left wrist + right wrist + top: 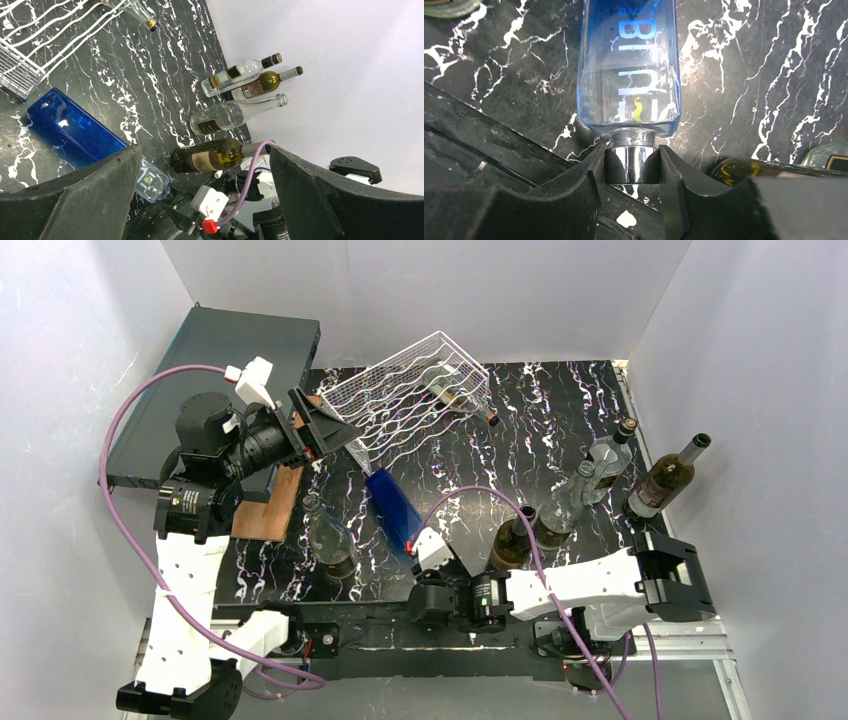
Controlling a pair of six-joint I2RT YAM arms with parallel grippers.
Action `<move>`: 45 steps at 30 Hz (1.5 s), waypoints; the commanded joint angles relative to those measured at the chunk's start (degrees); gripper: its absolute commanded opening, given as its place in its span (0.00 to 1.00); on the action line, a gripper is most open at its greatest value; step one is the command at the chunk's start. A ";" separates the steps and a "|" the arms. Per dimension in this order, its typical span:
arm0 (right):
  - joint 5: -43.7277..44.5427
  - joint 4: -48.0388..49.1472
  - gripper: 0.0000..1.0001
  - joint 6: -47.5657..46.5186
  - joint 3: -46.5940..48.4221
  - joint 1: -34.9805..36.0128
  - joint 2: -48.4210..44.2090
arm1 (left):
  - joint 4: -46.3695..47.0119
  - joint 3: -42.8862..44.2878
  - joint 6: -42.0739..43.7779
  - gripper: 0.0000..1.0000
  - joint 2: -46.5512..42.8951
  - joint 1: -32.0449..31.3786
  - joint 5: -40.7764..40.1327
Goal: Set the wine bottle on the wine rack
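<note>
The wine bottle is a blue square-sided bottle with a silver cap. It lies on the black marble table in front of the white wire wine rack, cap toward the arms. My right gripper is shut on its silver cap, one finger on each side. The bottle's body points away from the gripper. My left gripper is open and empty, held above the table at the rack's left front corner. The left wrist view shows the blue bottle and a rack corner.
A bottle lies in the rack. A clear bottle stands left of the blue one. Several bottles stand at the right. A flat dark grey box and a wooden board are at the left.
</note>
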 commanded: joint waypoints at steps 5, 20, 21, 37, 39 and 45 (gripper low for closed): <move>-0.24 0.26 0.35 1.21 1.82 0.94 1.99 | -3.61 4.68 4.52 0.99 -0.42 0.39 -1.32; -1.29 -3.66 0.98 -10.55 16.86 -2.62 6.84 | -11.47 11.86 15.90 0.99 -2.18 0.39 -15.32; -2.02 -3.93 0.97 -10.94 17.93 -4.26 7.99 | -11.56 12.10 16.37 0.99 -2.38 0.39 -16.28; -25.55 1.40 0.91 -19.90 27.36 -22.82 22.88 | 3.73 12.16 24.64 0.99 -3.55 0.39 -33.46; -26.32 2.73 0.90 -20.68 27.04 -23.32 23.90 | 5.45 11.56 25.52 0.99 -3.05 0.39 -33.06; -26.26 2.72 0.86 -22.55 28.10 -24.97 26.78 | 7.99 8.41 29.08 0.99 -2.61 0.04 -33.65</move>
